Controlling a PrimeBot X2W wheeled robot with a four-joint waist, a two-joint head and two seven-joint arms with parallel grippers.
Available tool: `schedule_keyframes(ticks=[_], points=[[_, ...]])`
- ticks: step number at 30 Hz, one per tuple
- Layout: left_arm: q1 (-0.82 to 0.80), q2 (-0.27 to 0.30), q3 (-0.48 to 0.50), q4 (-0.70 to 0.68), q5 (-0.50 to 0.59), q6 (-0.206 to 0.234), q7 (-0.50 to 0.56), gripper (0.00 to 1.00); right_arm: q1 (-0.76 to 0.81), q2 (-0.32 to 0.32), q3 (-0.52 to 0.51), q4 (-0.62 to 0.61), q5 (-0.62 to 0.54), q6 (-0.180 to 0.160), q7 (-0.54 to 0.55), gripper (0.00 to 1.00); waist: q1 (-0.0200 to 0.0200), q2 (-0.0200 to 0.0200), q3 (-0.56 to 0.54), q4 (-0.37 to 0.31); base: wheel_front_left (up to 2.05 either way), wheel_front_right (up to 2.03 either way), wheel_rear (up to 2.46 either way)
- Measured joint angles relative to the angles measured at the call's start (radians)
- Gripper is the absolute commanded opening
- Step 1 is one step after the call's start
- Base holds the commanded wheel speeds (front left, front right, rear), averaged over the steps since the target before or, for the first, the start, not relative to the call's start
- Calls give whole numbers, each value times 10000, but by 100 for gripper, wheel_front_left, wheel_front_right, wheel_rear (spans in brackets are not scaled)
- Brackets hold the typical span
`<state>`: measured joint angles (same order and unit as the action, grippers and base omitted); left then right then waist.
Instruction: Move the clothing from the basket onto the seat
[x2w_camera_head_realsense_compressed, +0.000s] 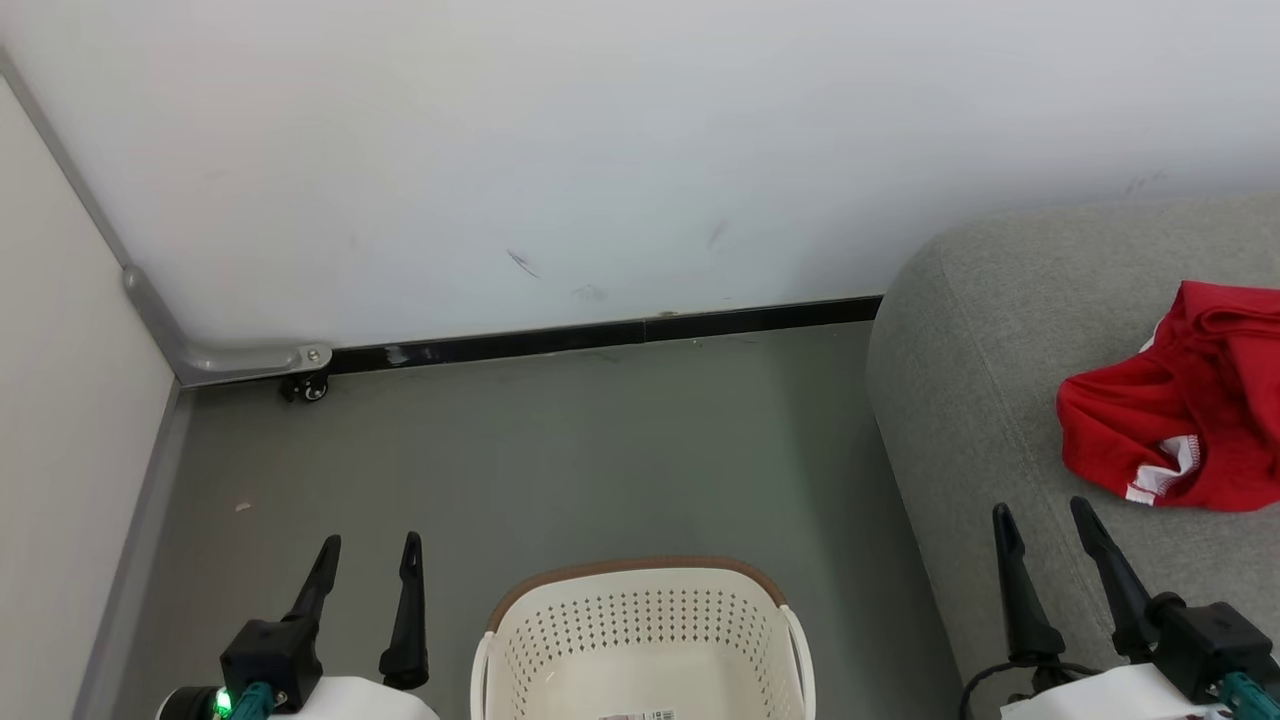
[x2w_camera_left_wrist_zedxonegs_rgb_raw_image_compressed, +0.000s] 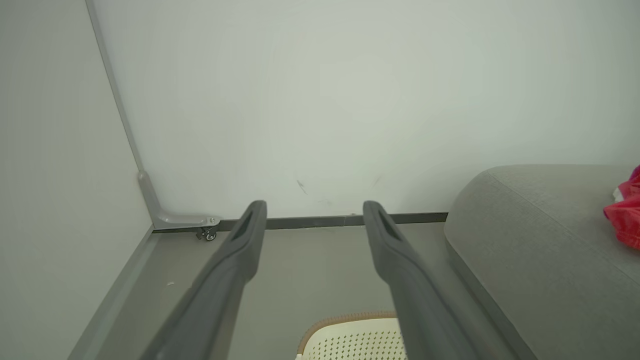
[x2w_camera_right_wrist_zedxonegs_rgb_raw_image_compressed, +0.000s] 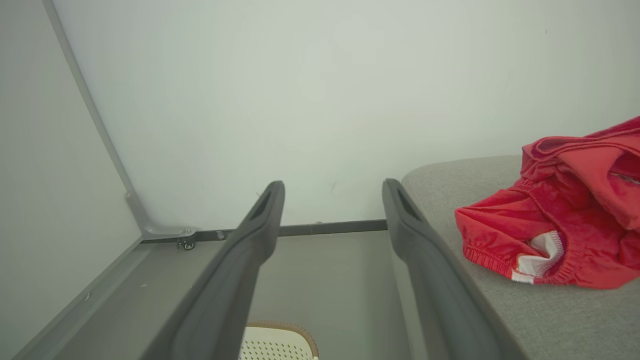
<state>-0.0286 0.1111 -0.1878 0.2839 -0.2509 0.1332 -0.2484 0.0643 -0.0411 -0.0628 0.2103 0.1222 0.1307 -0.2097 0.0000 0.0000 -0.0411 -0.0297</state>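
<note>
Red clothing (x2w_camera_head_realsense_compressed: 1175, 415) with white trim lies bunched on the grey seat (x2w_camera_head_realsense_compressed: 970, 330) at the right; the same clothing (x2w_camera_right_wrist_zedxonegs_rgb_raw_image_compressed: 560, 225) shows large in the right wrist view, and its edge (x2w_camera_left_wrist_zedxonegs_rgb_raw_image_compressed: 627, 212) in the left wrist view. The cream basket (x2w_camera_head_realsense_compressed: 645, 640) with a brown rim stands on the floor at the bottom centre, a paper label on its bare base. My left gripper (x2w_camera_head_realsense_compressed: 368, 550) is open to the left of the basket, nothing between its fingers. My right gripper (x2w_camera_head_realsense_compressed: 1045, 515) is open over the seat's front edge, short of the clothing.
A white wall runs across the back with a dark skirting strip (x2w_camera_head_realsense_compressed: 600, 335). A pale panel on a small castor (x2w_camera_head_realsense_compressed: 305, 388) closes the left side. Grey floor (x2w_camera_head_realsense_compressed: 560, 450) lies between the basket and the wall.
</note>
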Motion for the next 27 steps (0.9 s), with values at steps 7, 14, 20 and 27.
schedule_keyframes(ticks=[7,14,20,27], points=[[-3,-2,153,4,4,123,0,100,3,2,6,-146,73,0,6,100,0,0,32,85,0,0,0],[-4,-4,272,12,6,213,0,100,33,2,15,-224,173,0,33,100,0,0,46,92,0,0,0],[-5,-12,330,56,90,345,0,100,197,4,6,-309,215,0,107,100,0,0,61,89,0,0,0],[-18,-29,351,88,107,360,0,100,198,8,-17,-393,272,0,107,100,0,0,59,111,0,0,0]])
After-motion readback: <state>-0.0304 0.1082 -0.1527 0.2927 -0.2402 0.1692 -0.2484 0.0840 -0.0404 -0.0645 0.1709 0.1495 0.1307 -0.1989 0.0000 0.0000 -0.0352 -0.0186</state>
